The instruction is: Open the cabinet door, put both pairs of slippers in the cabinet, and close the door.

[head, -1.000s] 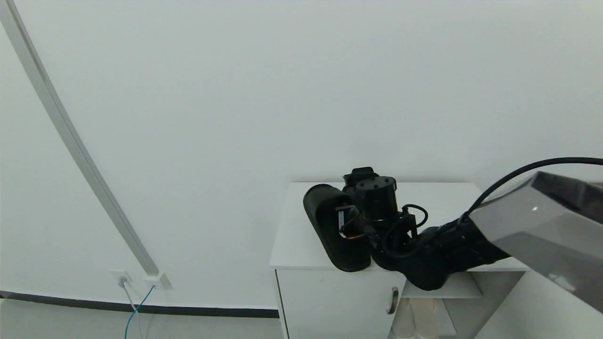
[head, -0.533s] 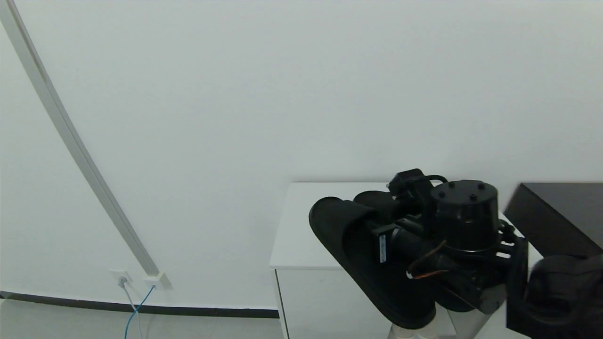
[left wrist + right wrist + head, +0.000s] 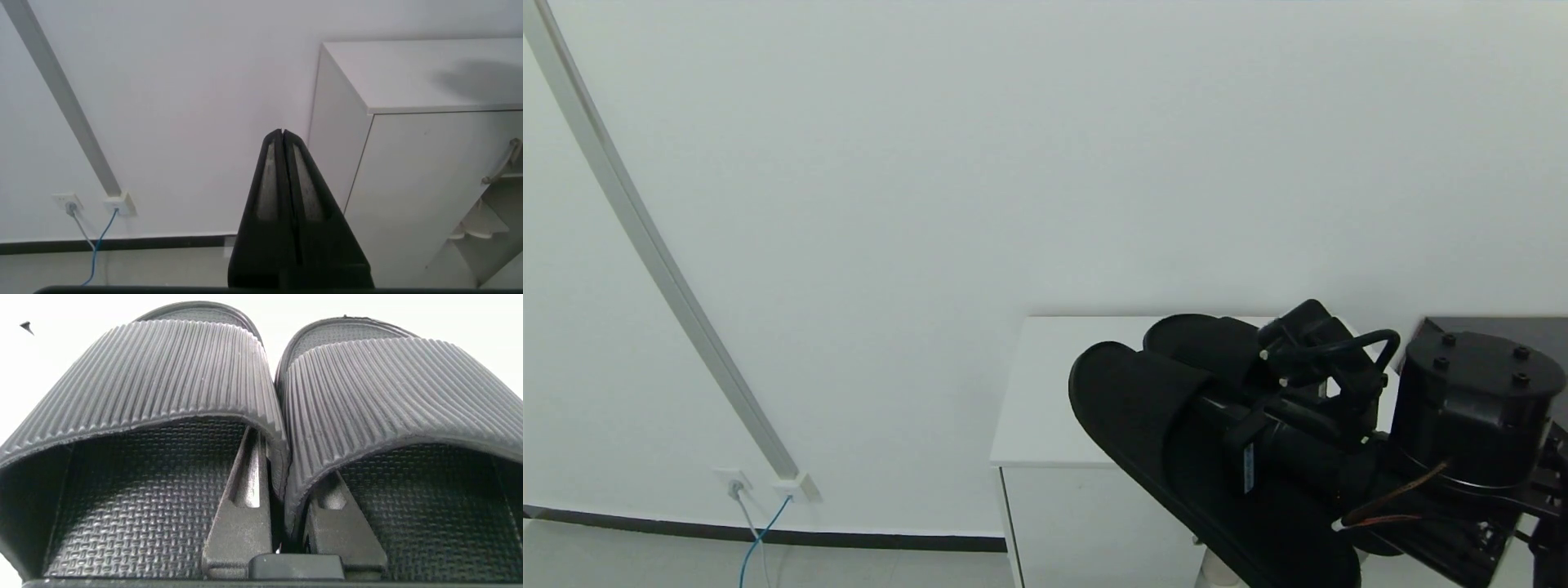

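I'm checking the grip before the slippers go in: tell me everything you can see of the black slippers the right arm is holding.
The pair of black, rubber-looking slide slippers is held clear of any surface in front of the white cabinet. They sit side by side, touching. Each has a broad ribbed strap over a cross-hatched footbed. The right pincer has one finger inside each slipper under the strap, clamping their adjoining side walls together.

A pale grey cable conduit (image 3: pixel 645 237) slants down the plain white wall (image 3: pixel 1013 163) to two white sockets (image 3: pixel 734 478). Blue and white cables (image 3: pixel 760 531) hang from them past a dark skirting strip (image 3: pixel 866 539).
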Controlling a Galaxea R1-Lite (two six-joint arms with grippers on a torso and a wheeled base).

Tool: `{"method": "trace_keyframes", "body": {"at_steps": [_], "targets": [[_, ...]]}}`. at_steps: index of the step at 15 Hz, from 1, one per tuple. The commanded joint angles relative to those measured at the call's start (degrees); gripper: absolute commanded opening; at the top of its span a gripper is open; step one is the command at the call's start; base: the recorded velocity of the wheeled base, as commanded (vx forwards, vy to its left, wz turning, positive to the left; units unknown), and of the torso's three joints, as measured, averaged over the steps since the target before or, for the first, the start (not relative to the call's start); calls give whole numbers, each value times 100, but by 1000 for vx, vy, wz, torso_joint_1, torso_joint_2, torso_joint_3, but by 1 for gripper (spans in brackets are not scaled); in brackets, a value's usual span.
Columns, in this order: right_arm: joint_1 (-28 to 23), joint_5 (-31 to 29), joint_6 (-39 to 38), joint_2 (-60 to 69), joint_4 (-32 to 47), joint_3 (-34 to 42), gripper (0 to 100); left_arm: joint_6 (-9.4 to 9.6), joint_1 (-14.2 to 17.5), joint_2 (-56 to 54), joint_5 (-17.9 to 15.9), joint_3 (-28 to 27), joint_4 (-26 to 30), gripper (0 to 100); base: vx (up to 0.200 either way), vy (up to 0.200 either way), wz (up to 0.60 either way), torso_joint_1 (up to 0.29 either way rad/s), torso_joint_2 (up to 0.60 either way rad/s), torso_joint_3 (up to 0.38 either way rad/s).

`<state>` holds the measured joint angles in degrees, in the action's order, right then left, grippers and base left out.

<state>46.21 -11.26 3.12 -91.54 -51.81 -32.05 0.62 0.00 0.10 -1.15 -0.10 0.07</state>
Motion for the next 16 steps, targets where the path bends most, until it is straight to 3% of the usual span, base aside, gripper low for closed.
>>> {"method": "trace_keyframes", "body": {"at_steps": [1, 4, 14, 16], "targets": [[-16, 10, 4, 22, -13, 76, 0, -1, 0, -1, 0, 1, 1, 0, 0, 0, 0, 0, 0, 0], [-16, 10, 4, 5, -13, 76, 0, -1, 0, 8, 0, 1, 1, 0, 0, 0, 0, 0, 0, 0], [-7, 10, 22, -4, -5, 181, 0, -1, 0, 8, 9, 1, -7, 0, -200, 0, 0, 2, 1, 2], [2, 10, 22, -22, -13, 243, 0, -1, 0, -1, 0, 1, 1, 0, 0, 0, 0, 0, 0, 0]]}}
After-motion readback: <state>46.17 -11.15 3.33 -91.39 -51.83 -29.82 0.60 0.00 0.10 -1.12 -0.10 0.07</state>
